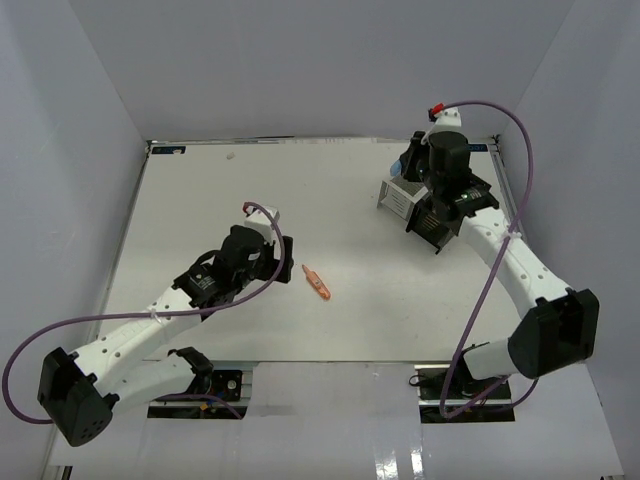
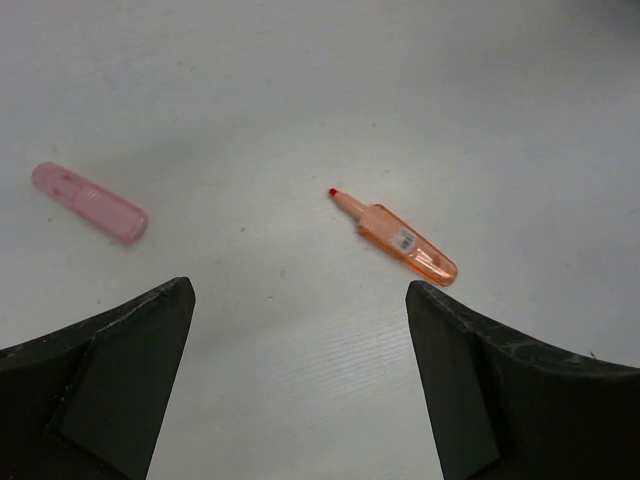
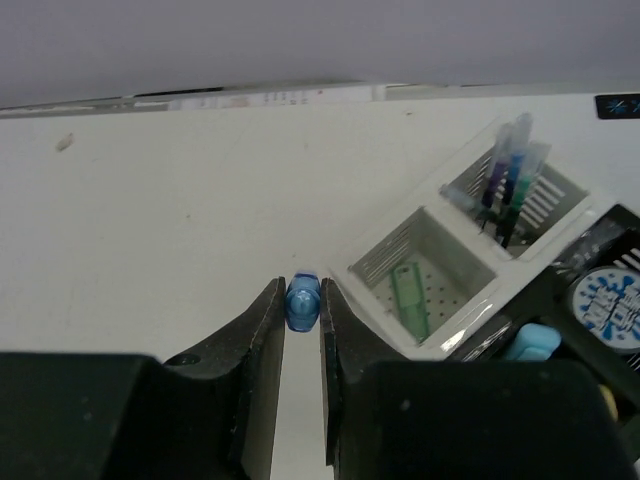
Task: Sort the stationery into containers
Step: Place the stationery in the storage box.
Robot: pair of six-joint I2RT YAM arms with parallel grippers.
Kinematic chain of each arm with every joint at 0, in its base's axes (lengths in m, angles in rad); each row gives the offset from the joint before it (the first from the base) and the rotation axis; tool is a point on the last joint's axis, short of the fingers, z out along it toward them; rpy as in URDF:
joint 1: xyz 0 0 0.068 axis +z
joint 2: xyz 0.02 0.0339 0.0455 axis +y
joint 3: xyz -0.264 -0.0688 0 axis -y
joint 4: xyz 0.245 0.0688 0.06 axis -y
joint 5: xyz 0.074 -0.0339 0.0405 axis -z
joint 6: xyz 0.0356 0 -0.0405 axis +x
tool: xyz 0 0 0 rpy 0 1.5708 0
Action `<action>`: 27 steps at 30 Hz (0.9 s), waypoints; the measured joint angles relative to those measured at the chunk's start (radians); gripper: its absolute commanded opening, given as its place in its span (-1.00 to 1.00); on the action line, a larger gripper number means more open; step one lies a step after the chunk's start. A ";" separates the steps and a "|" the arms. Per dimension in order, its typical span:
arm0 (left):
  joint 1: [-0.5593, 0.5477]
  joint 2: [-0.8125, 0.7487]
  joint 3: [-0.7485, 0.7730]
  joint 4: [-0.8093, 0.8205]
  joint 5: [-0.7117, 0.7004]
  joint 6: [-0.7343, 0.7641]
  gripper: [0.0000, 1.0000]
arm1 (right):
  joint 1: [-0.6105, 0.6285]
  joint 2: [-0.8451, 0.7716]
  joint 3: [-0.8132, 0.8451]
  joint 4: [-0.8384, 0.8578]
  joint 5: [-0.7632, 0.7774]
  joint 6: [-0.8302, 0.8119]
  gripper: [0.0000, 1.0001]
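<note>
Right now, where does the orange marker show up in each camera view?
Top external: orange marker lies mid-table, just to the picture's right of the open left gripper.
Left wrist: right of centre, beyond the fingertips, red tip pointing upper left.
Right wrist: not in it.
Shared landmark: the left gripper, seen in the top and left wrist views.

White table, matte, walled in on three sides. Orange marker lies flat near the middle, uncapped, red tip pointing far-left. Pink marker lies flat well apart from it, seen only in the left wrist view. White organiser box sits far right, black organiser box touching its right side.
</note>
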 measured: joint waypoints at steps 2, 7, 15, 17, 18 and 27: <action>0.013 0.002 0.000 -0.032 -0.051 -0.034 0.96 | -0.034 0.067 0.072 -0.012 0.008 -0.026 -0.85; 0.068 0.030 0.000 -0.085 -0.109 -0.071 0.96 | -0.089 0.241 0.233 -0.040 0.011 -0.068 -0.85; 0.182 0.063 0.000 -0.116 -0.108 -0.097 0.96 | -0.109 0.360 0.309 -0.118 0.022 -0.078 -0.85; 0.190 0.063 0.000 -0.118 -0.101 -0.100 0.96 | -0.109 0.360 0.301 -0.122 0.027 -0.078 -0.85; 0.194 0.063 0.000 -0.119 -0.098 -0.101 0.96 | -0.109 0.360 0.292 -0.122 0.030 -0.078 -0.85; 0.220 0.074 0.000 -0.120 -0.087 -0.122 0.96 | -0.112 0.358 0.223 -0.148 0.043 -0.075 -0.62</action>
